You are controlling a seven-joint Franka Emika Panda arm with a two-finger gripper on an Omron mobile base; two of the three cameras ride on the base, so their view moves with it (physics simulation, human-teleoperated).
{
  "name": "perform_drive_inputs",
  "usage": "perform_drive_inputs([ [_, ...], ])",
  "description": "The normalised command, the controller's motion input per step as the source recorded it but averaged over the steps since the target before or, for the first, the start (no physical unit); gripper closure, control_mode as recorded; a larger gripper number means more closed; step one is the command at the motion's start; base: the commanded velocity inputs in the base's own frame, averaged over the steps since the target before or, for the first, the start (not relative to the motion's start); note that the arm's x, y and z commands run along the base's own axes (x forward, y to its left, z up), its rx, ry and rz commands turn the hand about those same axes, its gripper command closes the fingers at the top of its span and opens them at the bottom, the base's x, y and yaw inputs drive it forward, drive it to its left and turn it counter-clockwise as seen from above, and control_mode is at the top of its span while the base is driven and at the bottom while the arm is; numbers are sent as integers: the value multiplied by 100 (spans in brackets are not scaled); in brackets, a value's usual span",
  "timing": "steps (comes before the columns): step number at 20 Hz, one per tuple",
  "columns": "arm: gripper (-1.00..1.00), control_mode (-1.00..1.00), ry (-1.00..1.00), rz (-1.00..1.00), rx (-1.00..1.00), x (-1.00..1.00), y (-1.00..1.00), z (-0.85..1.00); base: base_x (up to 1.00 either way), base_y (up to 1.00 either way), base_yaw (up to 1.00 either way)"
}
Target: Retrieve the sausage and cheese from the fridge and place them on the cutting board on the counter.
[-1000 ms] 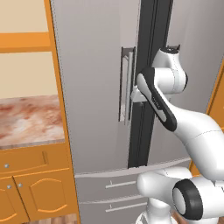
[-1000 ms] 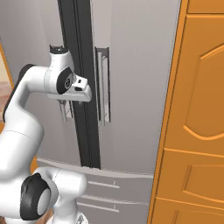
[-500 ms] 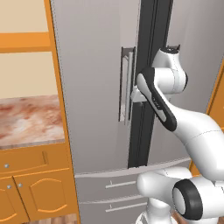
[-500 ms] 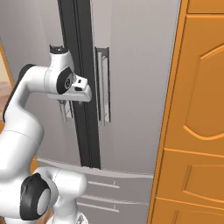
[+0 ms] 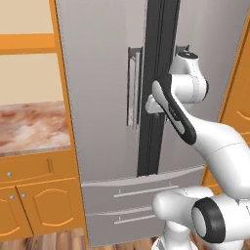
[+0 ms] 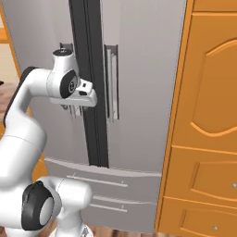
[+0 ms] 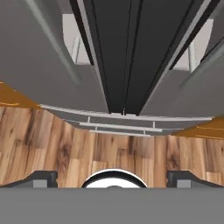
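The gripper point(image 7: 112, 177) points steeply down along the fridge front, its two dark fingertips point(image 7: 41, 178) spread wide with nothing between them. In the right base view the hand point(image 6: 76, 99) sits just in front of the black seam where the two doors meet, beside the left door's bar handle; whether it touches the handle cannot be told.

Below the hand lies wood-plank flooring point(image 7: 52, 148), brown and streaky, at 6 o'clock in the hand view.

The fridge point(image 5: 105, 73) is tall, smooth grey steel, both French doors shut, with black door edges forming a dark vertical strip point(image 5: 156, 58). Slim vertical bar handles point(image 5: 132, 88) flank the strip, and two drawers point(image 5: 141, 193) with thin horizontal pulls sit at the bottom.

At 9 o'clock in the left base view, the counter point(image 5: 29, 127) is pinkish-red and white marbled stone over orange panelled cabinets point(image 5: 34, 200). At 3 o'clock in the right base view stands a tall orange wooden cabinet point(image 6: 208, 115) with arched panel doors, touching the fridge's side.
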Motion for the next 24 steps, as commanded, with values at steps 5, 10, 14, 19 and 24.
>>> perform_drive_inputs([
  [5, -100, 100, 0, 0, 0, 0, 0, 0, -59, -30, -7],
  [10, -100, 100, 0, 0, 0, 0, 0, 0, -36, -14, -6],
  [14, -100, 100, 0, 0, 0, 0, 0, 0, -13, 0, -1],
  [19, -100, 100, 0, 0, 0, 0, 0, 0, -8, 0, 0],
  [24, -100, 100, 0, 0, 0, 0, 0, 0, 0, 0, 0],
])
